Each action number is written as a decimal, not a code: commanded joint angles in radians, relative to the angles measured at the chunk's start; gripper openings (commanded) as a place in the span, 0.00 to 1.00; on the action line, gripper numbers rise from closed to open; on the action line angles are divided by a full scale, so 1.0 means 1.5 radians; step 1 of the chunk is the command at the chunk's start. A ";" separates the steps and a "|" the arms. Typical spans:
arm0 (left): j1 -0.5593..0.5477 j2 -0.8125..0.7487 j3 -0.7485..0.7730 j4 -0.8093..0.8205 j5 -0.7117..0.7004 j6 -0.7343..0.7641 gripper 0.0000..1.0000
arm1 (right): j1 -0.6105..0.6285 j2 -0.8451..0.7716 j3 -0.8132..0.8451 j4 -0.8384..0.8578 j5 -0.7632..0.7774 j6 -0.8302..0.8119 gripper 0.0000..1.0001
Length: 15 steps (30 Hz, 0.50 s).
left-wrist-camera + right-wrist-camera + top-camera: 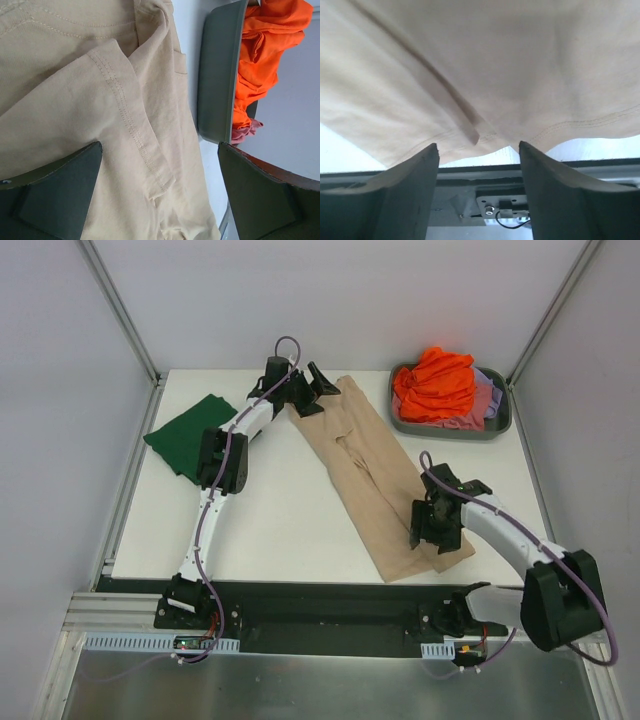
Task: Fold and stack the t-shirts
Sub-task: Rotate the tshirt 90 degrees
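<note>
— Where does your beige tee (pixel 368 470) sit?
— It lies as a long folded strip slanting across the worktop (pixel 280 520), from far middle to near right. Your left jaws gape wide over its far end, gripping nothing. Your right jaws stand apart at its near hem, fabric unpinched.
— And the others?
— The dark green tee (pixel 190 435) lies flat at far left. The orange tee (pixel 435 385) is heaped in the grey tub (pixel 505 410).

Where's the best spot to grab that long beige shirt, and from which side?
Probably the near hem of the beige t-shirt, approached from the near side by the right gripper. It lies flat as a long strip, and that short hem is a free, slightly rippled edge.
</note>
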 commanded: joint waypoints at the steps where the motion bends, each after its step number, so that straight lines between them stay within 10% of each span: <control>1: -0.001 -0.043 0.003 0.013 0.052 0.033 0.99 | 0.001 -0.100 0.056 -0.032 -0.001 -0.058 0.78; 3: -0.007 -0.082 -0.021 0.013 0.056 0.047 0.99 | 0.000 -0.123 0.062 -0.032 0.021 -0.061 0.97; 15: -0.033 -0.312 -0.185 -0.117 -0.051 0.164 0.99 | -0.003 -0.070 0.020 0.147 -0.044 -0.060 0.96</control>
